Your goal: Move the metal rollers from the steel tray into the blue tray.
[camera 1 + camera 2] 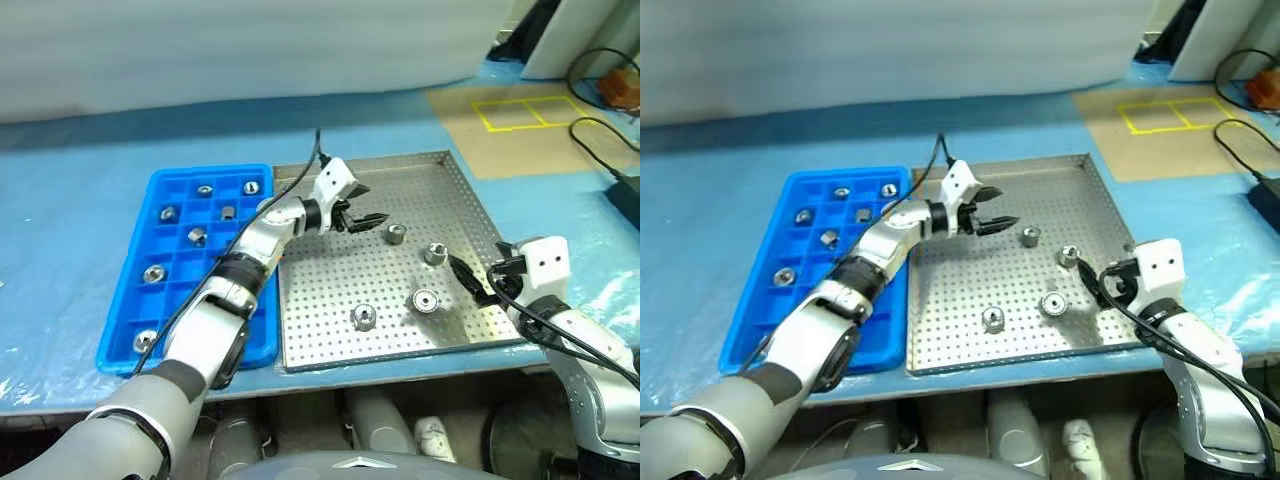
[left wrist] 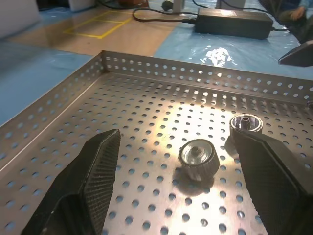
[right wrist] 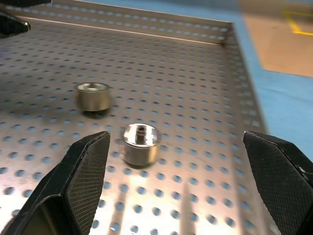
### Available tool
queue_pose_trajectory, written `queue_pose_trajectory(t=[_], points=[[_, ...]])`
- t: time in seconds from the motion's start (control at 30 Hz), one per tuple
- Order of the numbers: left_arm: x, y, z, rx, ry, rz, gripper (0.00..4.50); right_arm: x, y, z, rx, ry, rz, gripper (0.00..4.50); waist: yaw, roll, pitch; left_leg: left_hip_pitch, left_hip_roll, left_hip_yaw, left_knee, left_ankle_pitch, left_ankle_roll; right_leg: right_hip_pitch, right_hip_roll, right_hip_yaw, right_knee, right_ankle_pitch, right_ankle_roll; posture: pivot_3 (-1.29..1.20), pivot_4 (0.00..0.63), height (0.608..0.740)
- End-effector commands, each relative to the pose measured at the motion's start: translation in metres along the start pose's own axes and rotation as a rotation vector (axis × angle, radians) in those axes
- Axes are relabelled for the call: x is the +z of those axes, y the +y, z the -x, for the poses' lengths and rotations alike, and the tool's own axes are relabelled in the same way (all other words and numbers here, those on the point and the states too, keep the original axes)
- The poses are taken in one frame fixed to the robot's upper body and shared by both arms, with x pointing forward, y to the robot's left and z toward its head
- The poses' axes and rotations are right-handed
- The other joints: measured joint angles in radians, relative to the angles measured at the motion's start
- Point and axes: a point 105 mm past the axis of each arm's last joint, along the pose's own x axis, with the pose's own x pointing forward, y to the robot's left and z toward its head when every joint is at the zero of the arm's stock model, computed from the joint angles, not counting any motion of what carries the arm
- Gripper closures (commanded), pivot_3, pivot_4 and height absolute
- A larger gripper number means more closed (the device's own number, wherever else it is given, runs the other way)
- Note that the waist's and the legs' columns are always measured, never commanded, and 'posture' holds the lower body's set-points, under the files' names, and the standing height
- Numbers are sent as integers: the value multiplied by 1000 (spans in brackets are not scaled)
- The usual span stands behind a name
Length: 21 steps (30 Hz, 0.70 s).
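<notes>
The steel tray [image 1: 300, 345] is square, of shiny metal, with a floor full of small round holes and a low rim that has holes too. It lies on a desk [image 1: 80, 190] covered with a smooth blue sheet. Four metal rollers lie on the floor of the steel tray: one [image 1: 396, 234] near its middle, one [image 1: 435, 254] close to it toward the right rim, one [image 1: 425, 300] nearer the front rim, and one [image 1: 364, 318] beside that, also near the front rim. They are short, polished cylinders, each with a hole in the centre.

The blue tray [image 1: 120, 310] is of glossy plastic, rectangular, divided in small square compartments. It lies against the left rim of the steel tray. Seven more metal rollers sit in its compartments, one in each.

My left hand [image 1: 358, 219] hangs over the steel tray, above its left half, with the black textured fingers [image 2: 88, 181] spread wide and nothing between them; the middle roller lies just ahead of the fingertips. My right hand [image 1: 472, 282] is at the right rim of the steel tray, fingers [image 3: 80, 176] also wide apart and empty, pointing toward the roller by that rim.
</notes>
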Motion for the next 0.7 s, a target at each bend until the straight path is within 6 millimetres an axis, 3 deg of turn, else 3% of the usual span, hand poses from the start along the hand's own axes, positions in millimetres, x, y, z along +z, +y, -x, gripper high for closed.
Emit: queue_pose_trajectory(t=[0.03, 0.13, 0.23, 0.3, 0.4, 0.7], points=[[6, -3, -14, -12, 4, -29, 661, 18, -10, 10, -73, -64, 33, 0, -34, 0, 0, -1, -2, 0, 1, -2, 3, 0, -2, 0, -1, 0, 0, -873, 150, 740], [-8, -16, -26, -57, 113, -24, 661, 7, -9, 17, -87, -21, 41, 0, -78, 0, 0, -4, -5, 0, 3, -6, 7, 1, -5, -2, -3, -1, 2, -890, 150, 740], [-23, -13, -30, -1, 231, -95, 661, 2, -7, 20, -99, -13, 24, 0, -122, 0, 0, -4, -7, -1, 4, -6, 8, 2, -8, -5, -4, -3, 5, -907, 150, 740], [-20, -10, -31, 34, 225, -92, 661, 1, -5, 21, -96, -10, 22, 0, -147, 1, 0, -4, -11, -3, 4, -7, 9, 3, -13, -7, -3, -7, 14, -911, 150, 740], [-13, 2, -30, 130, 197, -69, 661, -6, -4, 21, -98, 12, 34, 0, -185, 1, 0, -5, -14, -6, 10, -11, 9, 7, -17, -10, -4, -8, 16, -905, 150, 740], [-12, 37, -2, 260, 188, -57, 661, -12, 2, 11, -48, 33, 58, 0, -249, 1, 0, -7, -23, -13, 18, -15, 15, 13, -30, -21, -5, -10, 23, -841, 150, 740]])
